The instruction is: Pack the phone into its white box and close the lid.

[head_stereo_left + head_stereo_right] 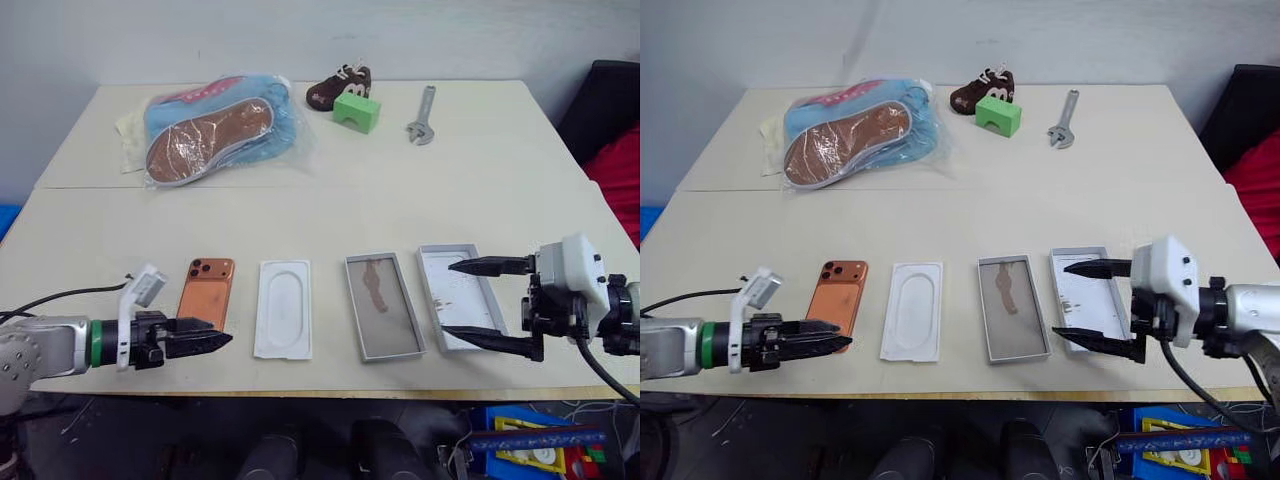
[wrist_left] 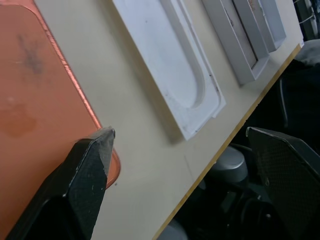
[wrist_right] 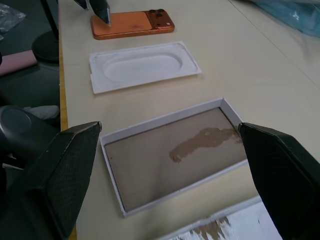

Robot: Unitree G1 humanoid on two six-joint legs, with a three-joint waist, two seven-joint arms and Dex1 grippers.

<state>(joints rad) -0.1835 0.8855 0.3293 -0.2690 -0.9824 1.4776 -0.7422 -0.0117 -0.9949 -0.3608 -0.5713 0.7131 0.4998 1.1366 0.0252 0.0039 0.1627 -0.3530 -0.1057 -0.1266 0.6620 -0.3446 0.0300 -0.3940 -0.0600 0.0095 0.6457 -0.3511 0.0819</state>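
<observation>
Cream table (image 1: 300,215) by grey wall, phone (image 1: 206,292), white box (image 1: 383,305), lid (image 1: 459,296), left hand (image 1: 205,341) and right hand (image 1: 472,303) both wide, empty

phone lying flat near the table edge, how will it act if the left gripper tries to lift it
The phone looks like a thin, rigid slab, so it should not flex. It lies flat on the table with little edge exposed, and its smooth copper back may slip between the fingers of the open left gripper. Sliding it seems easier than pinching it.
</observation>
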